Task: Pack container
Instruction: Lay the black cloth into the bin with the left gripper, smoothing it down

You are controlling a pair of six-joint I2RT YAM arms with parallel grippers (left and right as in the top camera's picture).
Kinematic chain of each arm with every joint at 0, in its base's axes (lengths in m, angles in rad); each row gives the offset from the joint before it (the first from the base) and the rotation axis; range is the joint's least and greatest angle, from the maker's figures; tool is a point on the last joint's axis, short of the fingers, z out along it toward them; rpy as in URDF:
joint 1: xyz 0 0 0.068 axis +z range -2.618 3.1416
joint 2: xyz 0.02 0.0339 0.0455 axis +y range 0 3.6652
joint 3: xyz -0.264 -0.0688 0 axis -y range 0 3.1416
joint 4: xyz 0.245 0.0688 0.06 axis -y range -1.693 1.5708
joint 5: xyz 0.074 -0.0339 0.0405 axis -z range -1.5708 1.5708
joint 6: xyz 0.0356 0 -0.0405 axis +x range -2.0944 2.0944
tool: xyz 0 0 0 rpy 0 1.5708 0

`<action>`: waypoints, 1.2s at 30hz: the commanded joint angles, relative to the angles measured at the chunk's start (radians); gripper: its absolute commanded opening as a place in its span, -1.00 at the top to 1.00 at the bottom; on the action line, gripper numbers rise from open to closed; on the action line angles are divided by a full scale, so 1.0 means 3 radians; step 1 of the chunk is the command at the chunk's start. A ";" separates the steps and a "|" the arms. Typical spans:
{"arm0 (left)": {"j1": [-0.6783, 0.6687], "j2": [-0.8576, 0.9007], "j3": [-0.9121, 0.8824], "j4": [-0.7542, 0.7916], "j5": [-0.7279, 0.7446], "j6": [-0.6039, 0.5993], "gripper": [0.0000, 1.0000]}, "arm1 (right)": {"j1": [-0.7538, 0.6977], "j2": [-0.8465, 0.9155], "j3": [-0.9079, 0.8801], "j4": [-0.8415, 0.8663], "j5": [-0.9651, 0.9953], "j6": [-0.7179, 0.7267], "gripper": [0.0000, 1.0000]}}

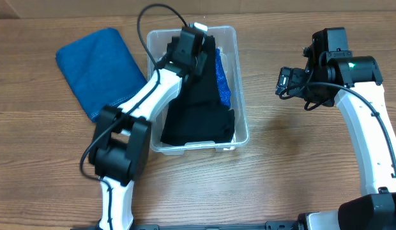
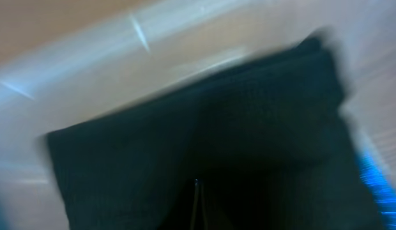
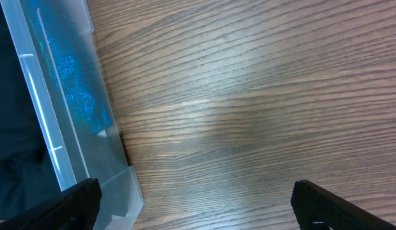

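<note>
Black cloth fills the left wrist view, close to the lens and blurred.

Findings, left to right:
- A folded blue towel lies on the desk, just beside the container and not yet packed.
- The left gripper reaches into the far end of the container, down among the black cloth. Its jaws are clamped shut.
- The container sits at mid-desk, upright with its mouth up. Its long axis runs from the far side toward the robot, slightly skewed. A blue speckled cloth lies against its right wall.
- The right gripper hovers over bare desk just right of the container, jaws wide apart and holding nothing.

Assessment: the step in hand appears to be settling the black cloth into the container. The next move likely calls for fetching the blue towel.
</note>
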 commanded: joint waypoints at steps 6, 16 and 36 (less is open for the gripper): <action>0.0233 0.0328 0.0079 -0.0889 0.0369 -0.0443 0.92 | 0.0001 -0.0029 -0.0015 -0.0013 -0.0008 -0.0008 -1.00; 0.0137 -0.1193 0.0354 -0.2036 0.0421 -0.0730 -0.95 | 0.0001 -0.0029 -0.0015 -0.0022 -0.0008 -0.0008 -1.00; -0.0156 -0.0179 -0.0137 -0.2220 0.0666 -0.0717 0.92 | 0.0001 -0.0029 -0.0015 -0.0048 -0.0032 -0.0009 -1.00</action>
